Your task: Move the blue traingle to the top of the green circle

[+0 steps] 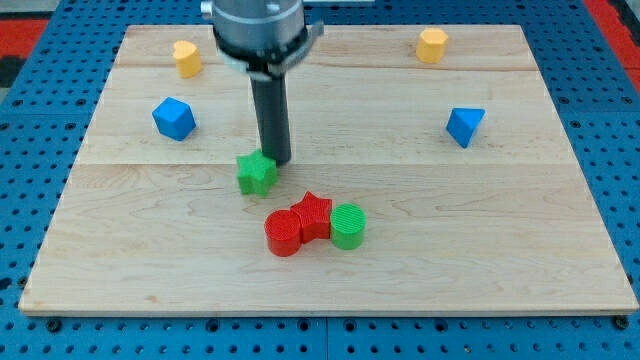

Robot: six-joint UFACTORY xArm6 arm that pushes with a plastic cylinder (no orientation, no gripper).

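Wooden board (330, 290), pale and made of joined planks, lies on a blue perforated base (30, 110) and carries all the blocks. Blue triangle (465, 126) sits near the view's right edge of the board, at mid height, with no block near it. Green circle (348, 226) stands low in the middle of the board, well apart from the blue triangle, down and toward the view's left from it. A red star (314, 214) touches the green circle on the view's left side, and a red circle (284, 233) touches the star in turn, so the three form one tight row. A green star (257, 173) lies a little above and to the view's left of that row. My tip (279, 161) rests just beside the green star, at its upper right corner, apparently in contact with it; the rod carries no fingers, so no finger state applies. A blue cube-like block (174, 118) lies toward the view's left. Two yellow blocks sit near the view's top, one at the left (187, 58) and one at the right (432, 45); their exact shape cannot be made out.
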